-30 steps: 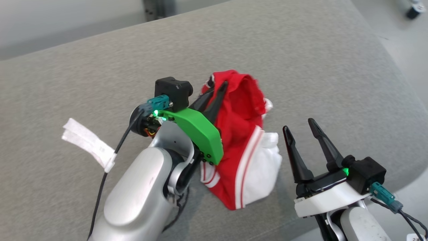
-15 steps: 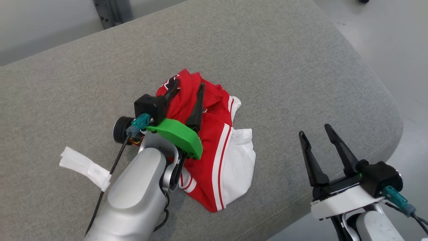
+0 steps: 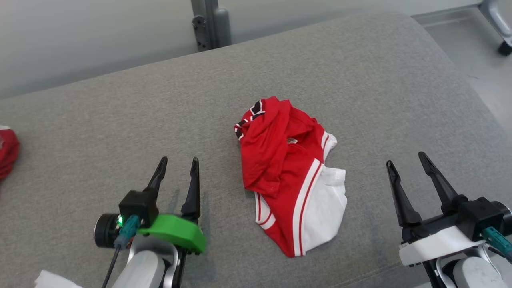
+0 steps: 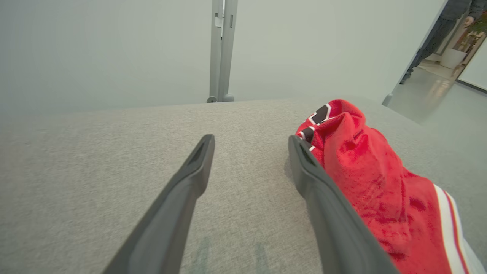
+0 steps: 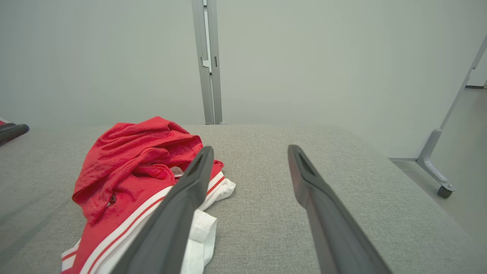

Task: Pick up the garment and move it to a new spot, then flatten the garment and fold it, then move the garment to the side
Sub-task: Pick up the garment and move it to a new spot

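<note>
Grey cushion [image 3: 120, 120]; metal post [image 3: 210, 24] behind; red cloth [image 3: 6, 154] at left edge

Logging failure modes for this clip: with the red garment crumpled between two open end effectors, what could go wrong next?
The garment is bunched in layers; a pinch may catch several and spoil flattening. Its white part lies well in from the front edge of the cushion, but pulling it too far forward might drag it off.
</note>
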